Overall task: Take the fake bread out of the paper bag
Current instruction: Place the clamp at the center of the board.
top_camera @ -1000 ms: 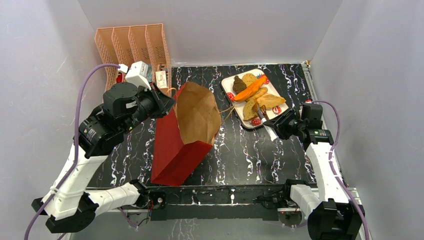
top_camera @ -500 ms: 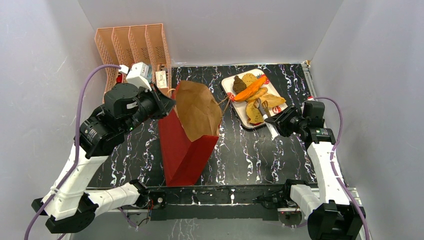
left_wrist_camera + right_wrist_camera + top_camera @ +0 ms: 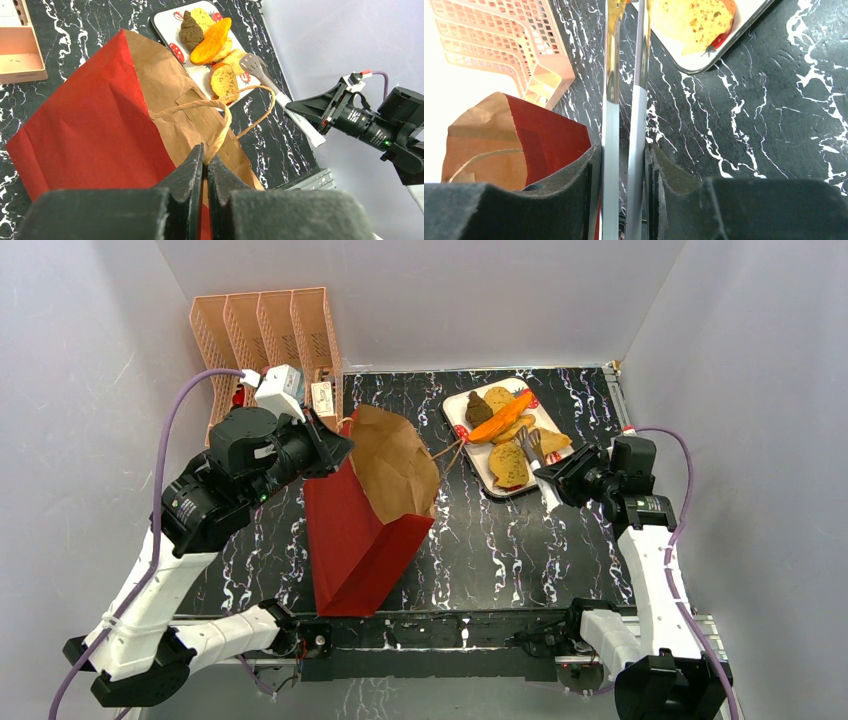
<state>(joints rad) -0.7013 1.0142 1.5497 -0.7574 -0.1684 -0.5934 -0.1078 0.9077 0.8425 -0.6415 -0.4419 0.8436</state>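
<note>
Swinging up-frame over the plate (image 3: 455, 410), the tongs (image 3: 282, 100) in my right gripper (image 3: 624, 155) sit nearly together, seemingly empty. My left gripper (image 3: 205, 160) pinches the paper bag (image 3: 350, 540) by its cord; fake bread (image 3: 508, 462) is plated.

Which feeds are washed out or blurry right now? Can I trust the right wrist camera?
Right wrist: left edge blown out white beside the organiser and bag, glare streak on the tongs, right fingers soft. Left wrist: left fingers blurred, plate sharp. Top: even light, sharp.
</note>
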